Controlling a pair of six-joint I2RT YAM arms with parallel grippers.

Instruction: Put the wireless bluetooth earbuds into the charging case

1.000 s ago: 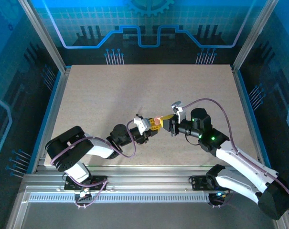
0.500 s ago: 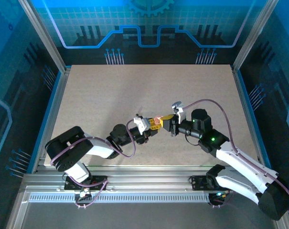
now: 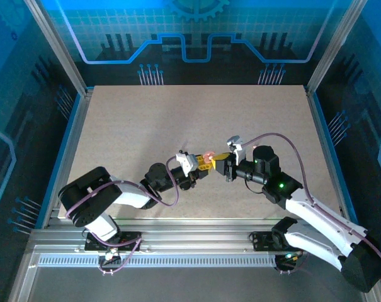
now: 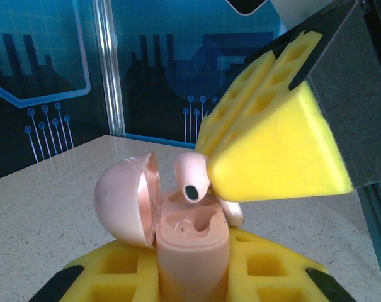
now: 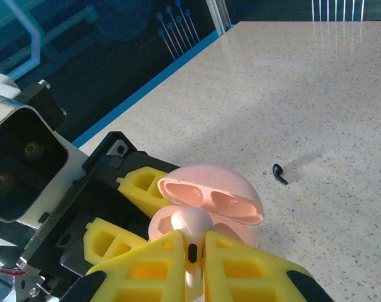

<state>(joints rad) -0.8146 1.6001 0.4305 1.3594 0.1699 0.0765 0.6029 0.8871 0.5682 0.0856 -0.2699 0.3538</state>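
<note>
Beige speckled composite tabletop (image 3: 146, 126) comes first for us: one board, lying below the pale pink, glossy, egg-shaped plastic charging case (image 4: 193, 251), which is held clear of it.

Two white-and-black arms meet at that case. In the overhead view the left arm (image 3: 127, 196) reaches it from its left and the right arm (image 3: 310, 211) from its right.

We count two grippers, both with yellow foam pads. The left gripper (image 3: 201, 165) has its jaws drawn narrow onto the case body, gripping it from both sides. The right gripper (image 5: 193, 255) sits just above the case, its jaws pinched on a pale pink, smooth, stemmed plastic earbud (image 4: 191, 176).

There is one case. Its domed lid (image 4: 124, 201) is swung open to the side, and we count two moulded hollows inside the lid above a recessed body.

We count two earbuds. The pink earbud hangs just over the case's open top, showing a rounded head with a dark oval opening; whether it touches the rim we cannot tell. One tiny black stemmed earbud (image 5: 279, 174) lies on the tabletop, well apart from the case, beyond the lid.
</note>
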